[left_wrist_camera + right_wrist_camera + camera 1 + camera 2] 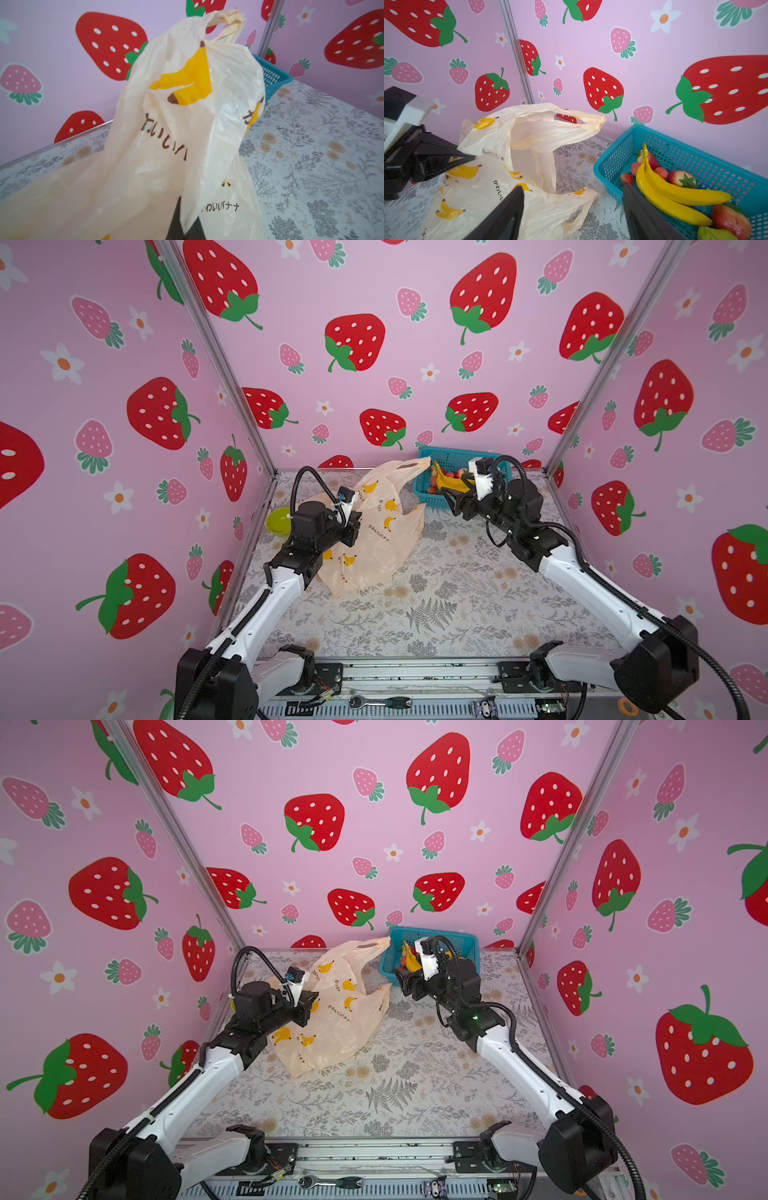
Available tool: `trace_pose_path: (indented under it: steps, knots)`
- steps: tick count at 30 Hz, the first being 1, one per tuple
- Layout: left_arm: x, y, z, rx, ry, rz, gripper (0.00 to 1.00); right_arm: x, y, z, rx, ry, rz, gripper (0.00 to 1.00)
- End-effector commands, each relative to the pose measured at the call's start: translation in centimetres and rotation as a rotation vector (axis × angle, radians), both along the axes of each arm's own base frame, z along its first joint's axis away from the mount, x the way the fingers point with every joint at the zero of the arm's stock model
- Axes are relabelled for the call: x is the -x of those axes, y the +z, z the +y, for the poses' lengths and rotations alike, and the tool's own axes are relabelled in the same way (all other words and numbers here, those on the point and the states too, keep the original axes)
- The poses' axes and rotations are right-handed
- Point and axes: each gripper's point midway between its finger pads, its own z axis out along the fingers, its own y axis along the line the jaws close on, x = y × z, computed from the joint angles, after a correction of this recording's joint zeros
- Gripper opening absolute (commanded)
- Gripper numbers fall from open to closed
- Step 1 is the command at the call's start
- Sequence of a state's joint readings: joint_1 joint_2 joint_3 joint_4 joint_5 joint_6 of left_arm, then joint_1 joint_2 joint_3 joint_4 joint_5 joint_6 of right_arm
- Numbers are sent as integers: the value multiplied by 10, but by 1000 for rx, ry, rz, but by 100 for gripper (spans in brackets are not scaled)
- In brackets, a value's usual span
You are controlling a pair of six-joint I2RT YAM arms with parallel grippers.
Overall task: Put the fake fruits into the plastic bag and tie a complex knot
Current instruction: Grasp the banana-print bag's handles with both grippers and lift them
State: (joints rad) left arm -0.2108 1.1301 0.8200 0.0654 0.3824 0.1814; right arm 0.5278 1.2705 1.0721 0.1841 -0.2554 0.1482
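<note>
We see the plastic bag (374, 539) held up over the counter (457, 605) just left of the blue basket (695, 158). It is thin, crinkled and pale peach, printed with yellow bananas and dark lettering. Its mouth gapes, and one handle strip (596, 122) stretches toward the basket. The left jaws are clamped on its edge. The right jaws stand apart beside the basket, where the bananas (675, 195), strawberries (681, 178) and green fruit (714, 233) lie.

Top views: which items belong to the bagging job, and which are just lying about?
Job:
plastic bag
bananas
strawberries
lumpy green fruit

Lying about:
lime-green bowl
ratchet wrench
blue mesh basket, only holding the fruit
</note>
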Motion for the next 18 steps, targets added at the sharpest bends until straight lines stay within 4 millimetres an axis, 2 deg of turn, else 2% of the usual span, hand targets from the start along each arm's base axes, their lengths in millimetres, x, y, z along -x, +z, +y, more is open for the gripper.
trace_pose_path:
  steps: [1,5,9,14,18]
  knots:
    - [10,22,-23,92,-213,-43,0,1,-33,4,66,139,72,79]
    - [7,29,-21,224,-297,11,0,11,-51,9,55,310,26,80]
    - [5,33,-21,289,-353,48,0,16,-63,0,9,334,-69,81]
    - [5,30,-25,306,-389,82,0,6,-100,12,16,389,-40,81]
    - [5,30,-27,314,-404,98,0,8,-108,24,-5,441,-68,81]
